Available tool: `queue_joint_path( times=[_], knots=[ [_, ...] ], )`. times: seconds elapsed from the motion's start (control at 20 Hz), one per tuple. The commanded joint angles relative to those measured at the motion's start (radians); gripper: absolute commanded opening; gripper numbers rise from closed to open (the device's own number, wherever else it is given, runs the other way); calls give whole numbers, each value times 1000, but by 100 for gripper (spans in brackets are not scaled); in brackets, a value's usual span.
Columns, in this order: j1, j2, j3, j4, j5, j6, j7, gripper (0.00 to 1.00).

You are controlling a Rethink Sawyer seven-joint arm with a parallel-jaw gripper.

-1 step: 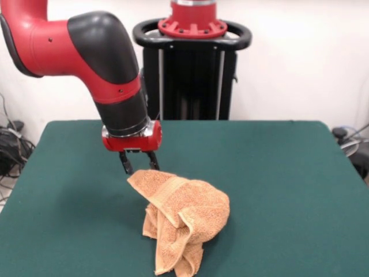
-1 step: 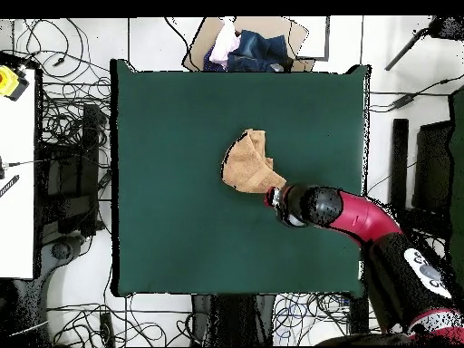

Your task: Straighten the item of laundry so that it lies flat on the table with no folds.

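The orange-tan towel (image 1: pixel 183 222) lies crumpled in a raised, folded heap on the dark green table (image 1: pixel 288 190), slightly toward the front of the middle. One corner of it points toward my gripper (image 1: pixel 140 168). The gripper hangs low over the table at that far corner, its two black fingers (image 1: pixel 125 164) spread apart and open, with nothing clearly between them. From overhead, the towel (image 2: pixel 246 163) sits near the centre of the table (image 2: pixel 172 199), and the gripper (image 2: pixel 274 196) is at its edge, on the side the red arm comes from.
A cardboard box holding clothes (image 2: pixel 243 47) stands beyond the table's far edge in the overhead view. Cables cover the floor around the table, and a white bench (image 2: pixel 16 172) stands to the left.
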State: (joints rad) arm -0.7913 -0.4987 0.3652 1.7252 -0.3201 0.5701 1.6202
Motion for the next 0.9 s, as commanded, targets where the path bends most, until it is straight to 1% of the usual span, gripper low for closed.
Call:
queue_joint_path(
  times=[0.05, 0.3, 0.75, 0.9],
  knots=[
    [23, 87, 64, -55, -10, -51, 12, 100],
    [31, 110, 69, -102, -4, -27, 1, 100],
    [17, 131, 87, -128, 17, 7, -9, 100],
    [17, 117, 87, -126, 22, 13, -2, 100]
  ],
)
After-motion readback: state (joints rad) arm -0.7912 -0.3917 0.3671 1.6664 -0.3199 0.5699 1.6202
